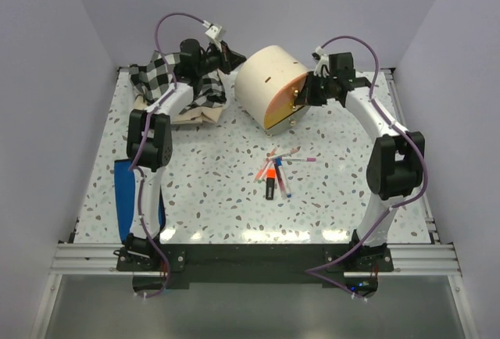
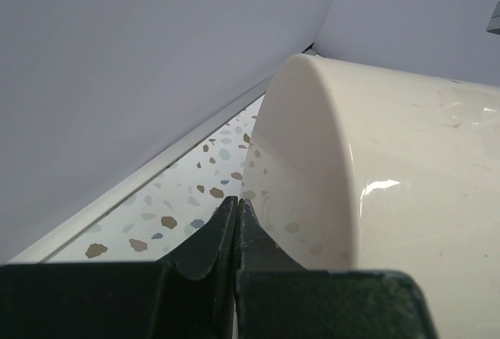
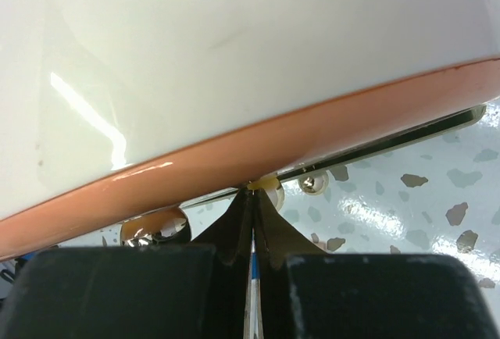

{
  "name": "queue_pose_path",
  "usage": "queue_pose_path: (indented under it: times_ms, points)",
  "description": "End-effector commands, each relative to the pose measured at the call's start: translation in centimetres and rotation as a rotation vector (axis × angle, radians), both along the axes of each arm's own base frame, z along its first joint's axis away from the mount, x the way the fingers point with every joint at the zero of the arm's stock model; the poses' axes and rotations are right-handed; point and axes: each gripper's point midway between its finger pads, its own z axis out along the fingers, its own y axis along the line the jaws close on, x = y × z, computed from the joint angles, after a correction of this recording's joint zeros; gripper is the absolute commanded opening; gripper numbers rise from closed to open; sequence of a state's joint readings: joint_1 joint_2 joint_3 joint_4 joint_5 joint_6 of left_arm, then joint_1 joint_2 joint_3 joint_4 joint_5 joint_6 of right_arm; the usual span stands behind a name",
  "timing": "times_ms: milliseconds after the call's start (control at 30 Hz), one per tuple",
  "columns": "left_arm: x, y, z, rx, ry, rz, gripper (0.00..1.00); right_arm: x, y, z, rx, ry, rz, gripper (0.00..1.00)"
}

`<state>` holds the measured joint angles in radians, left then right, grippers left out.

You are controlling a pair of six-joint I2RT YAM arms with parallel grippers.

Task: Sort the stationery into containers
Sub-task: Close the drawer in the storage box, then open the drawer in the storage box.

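Observation:
The cream drum-shaped cabinet [image 1: 264, 77] lies on its side at the back, its orange drawer front [image 1: 283, 107] facing front right. My right gripper [image 1: 303, 95] is at that front. In the right wrist view its fingertips [image 3: 254, 193] are pressed together on a small pale gold knob [image 3: 266, 185] under the orange rim [image 3: 234, 155]. My left gripper [image 1: 232, 59] is shut and empty behind the cabinet, its tips [image 2: 237, 200] beside the cream wall [image 2: 312, 175]. The pens, orange highlighter [image 1: 268, 171] and other stationery lie in a loose pile [image 1: 278, 173] on the table's middle.
A black-and-white checked cloth pile [image 1: 168, 80] lies at the back left on a beige cloth [image 1: 191, 116]. A blue flat item [image 1: 125, 198] lies by the left arm's base. Two more gold knobs [image 3: 152, 228] [image 3: 312, 183] flank my right fingertips. White walls enclose the table.

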<state>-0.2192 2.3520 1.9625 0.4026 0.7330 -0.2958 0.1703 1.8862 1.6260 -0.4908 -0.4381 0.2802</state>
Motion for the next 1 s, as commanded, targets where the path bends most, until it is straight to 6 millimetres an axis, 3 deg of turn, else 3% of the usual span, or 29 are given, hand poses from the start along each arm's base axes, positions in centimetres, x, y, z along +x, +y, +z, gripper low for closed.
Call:
queue_pose_path:
  times_ms: [0,100,133,167,233,267,300,367,400,433,500,633,967]
  points:
    - [-1.4,-0.3,4.9,-0.023,-0.097,-0.024,0.0,1.1,0.6,3.5,0.023,-0.108,0.008,0.01]
    - [-1.2,0.1,5.0,-0.023,-0.089,-0.001,0.0,0.3,0.0,3.2,-0.014,-0.104,0.011,0.02]
    - [-1.0,0.3,4.9,-0.02,-0.08,0.013,0.01,-0.1,-0.6,4.0,-0.05,-0.134,0.018,0.03]
    - [-0.9,0.6,5.2,-0.019,-0.084,0.027,0.19,-1.0,-1.3,3.7,-0.089,-0.113,0.016,0.06]
    - [-0.3,1.7,5.1,-0.008,-0.084,0.071,0.35,-2.5,-2.8,4.4,-0.168,-0.151,0.029,0.21]
    - [-0.1,2.2,5.3,-0.003,-0.09,0.083,0.44,-3.4,-3.3,4.4,-0.193,-0.15,0.041,0.34]
    - [0.3,3.1,5.2,0.004,-0.095,0.102,0.46,-4.1,-3.5,4.4,-0.211,-0.16,0.059,0.38]
    - [0.7,3.8,5.4,0.009,-0.1,0.121,0.49,-5.6,-3.5,4.6,-0.238,-0.205,0.137,0.5]
    - [0.9,4.4,5.4,0.01,-0.099,0.133,0.49,-6.2,-3.6,4.0,-0.241,-0.202,0.153,0.52]
    - [1.0,4.7,5.3,0.012,-0.096,0.137,0.5,-6.5,-3.2,5.2,-0.232,-0.254,0.185,0.55]
    - [1.1,4.9,5.4,0.018,-0.099,0.142,0.5,-6.9,-2.9,5.5,-0.22,-0.284,0.212,0.57]
    - [0.8,4.7,5.5,0.012,-0.095,0.133,0.51,-6.2,-2.5,7.2,-0.213,-0.403,0.226,0.6]
    - [0.4,4.7,5.3,0.018,-0.085,0.131,0.52,-3.1,-2.0,7.4,-0.218,-0.425,0.228,0.57]
